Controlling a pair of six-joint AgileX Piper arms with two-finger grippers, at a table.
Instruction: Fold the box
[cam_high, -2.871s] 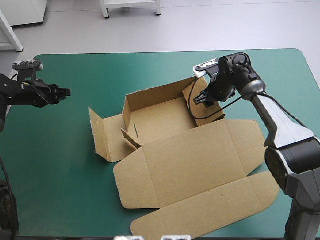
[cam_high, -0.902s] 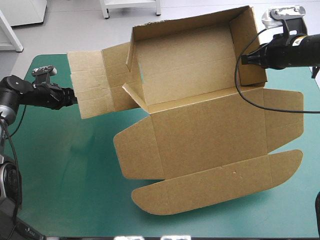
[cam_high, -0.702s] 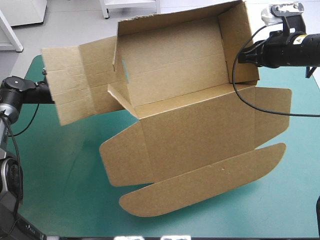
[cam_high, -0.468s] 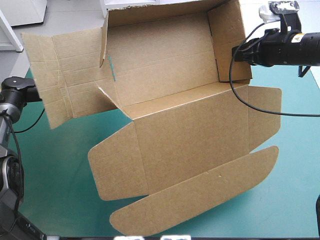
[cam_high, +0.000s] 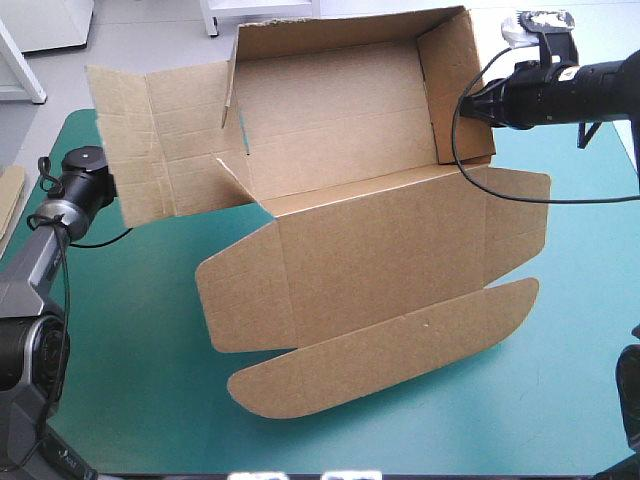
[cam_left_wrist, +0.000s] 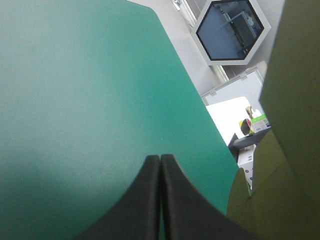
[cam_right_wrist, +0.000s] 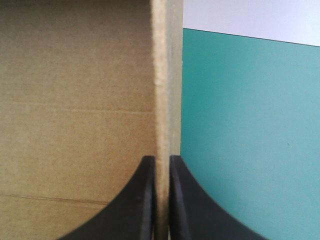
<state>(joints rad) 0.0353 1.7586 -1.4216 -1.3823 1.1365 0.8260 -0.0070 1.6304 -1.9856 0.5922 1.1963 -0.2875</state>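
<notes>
The brown box (cam_high: 370, 250) is held up over the teal-green desk (cam_high: 130, 340), its inside tilted toward the high view. It forms a tray with the back and right walls raised, the left flaps spread, and the lid with its rounded tuck flap hanging flat. The right end effector (cam_right_wrist: 161, 160) pinches the right wall's edge. The left end effector (cam_left_wrist: 160, 159) is closed on nothing, with the box beside it.

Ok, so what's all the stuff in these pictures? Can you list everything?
box: one, brown, held up over the table, back walls raised, lid panel flat toward the near edge.
table: one, teal-green cover, under the box.
spare board: one edge showing, brown, at the table's left edge.
left gripper: one, black fingers, shut with nothing between them, near the box's left flap.
right gripper: one, black fingers, shut on the box's right wall.
</notes>
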